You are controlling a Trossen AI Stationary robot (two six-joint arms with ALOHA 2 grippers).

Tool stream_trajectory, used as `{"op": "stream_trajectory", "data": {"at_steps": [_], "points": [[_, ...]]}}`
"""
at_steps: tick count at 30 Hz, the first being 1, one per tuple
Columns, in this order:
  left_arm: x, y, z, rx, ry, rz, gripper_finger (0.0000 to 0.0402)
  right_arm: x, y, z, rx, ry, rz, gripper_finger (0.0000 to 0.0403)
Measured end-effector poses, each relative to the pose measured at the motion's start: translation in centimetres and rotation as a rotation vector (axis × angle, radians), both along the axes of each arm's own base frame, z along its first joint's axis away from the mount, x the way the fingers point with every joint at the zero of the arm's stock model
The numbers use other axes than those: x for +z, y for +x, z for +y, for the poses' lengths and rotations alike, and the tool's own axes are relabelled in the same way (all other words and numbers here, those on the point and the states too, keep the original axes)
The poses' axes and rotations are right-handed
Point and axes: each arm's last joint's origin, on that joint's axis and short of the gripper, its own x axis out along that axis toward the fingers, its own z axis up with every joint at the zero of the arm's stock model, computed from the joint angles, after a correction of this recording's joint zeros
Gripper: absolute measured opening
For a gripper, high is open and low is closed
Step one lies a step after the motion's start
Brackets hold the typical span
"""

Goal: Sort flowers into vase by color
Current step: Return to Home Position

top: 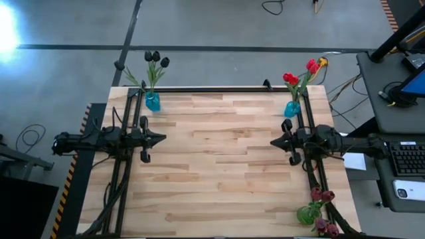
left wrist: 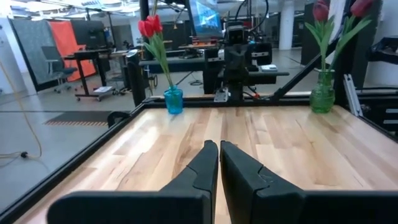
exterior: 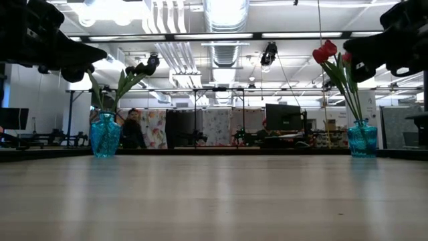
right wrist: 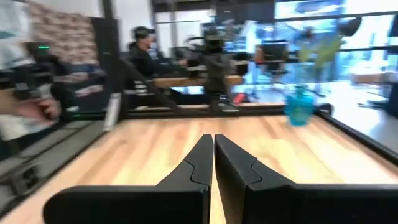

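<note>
Closed left tool [top: 163,139], right tool [top: 272,141] sit well apart from flowers [top: 290,79].

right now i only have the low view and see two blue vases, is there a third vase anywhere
Observer: Yes, a green vase stands at the right corner of the table on your camera's end, holding dark red tulips.
Operator: are the pincers carrying anything
Observer: The left pincer is shut and empty.
Operator: and the right
Observer: The right pincer is shut and empty too.
</note>
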Motion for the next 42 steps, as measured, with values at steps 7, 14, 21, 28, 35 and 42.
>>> {"op": "stream_trajectory", "data": {"at_steps": [7,14,21,28,35,42], "points": [[-0.23,0.1,0.0,0.003,-0.023,0.024,0.0005,-0.76,0.1,-0.39,-0.133,0.001,0.08,0.0009],[-0.48,0.27,-0.01,0.006,-0.088,0.046,0.0005,-0.8,0.21,-0.44,-0.149,0.002,0.108,0.0009],[-0.58,0.38,-0.02,0.007,-0.088,0.059,0.0005,-0.79,0.21,-0.44,-0.149,0.002,0.111,0.0009],[-0.66,0.47,-0.02,0.008,-0.087,0.07,0.0005,-0.77,0.2,-0.44,-0.149,0.002,0.111,0.0009],[-0.74,0.55,-0.03,0.008,-0.086,0.08,0.0005,-0.72,0.19,-0.44,-0.15,0.002,0.11,0.0009],[-0.81,0.61,-0.03,0.009,-0.086,0.089,0.0005,-0.72,0.19,-0.44,-0.15,0.002,0.11,0.0009]]}}
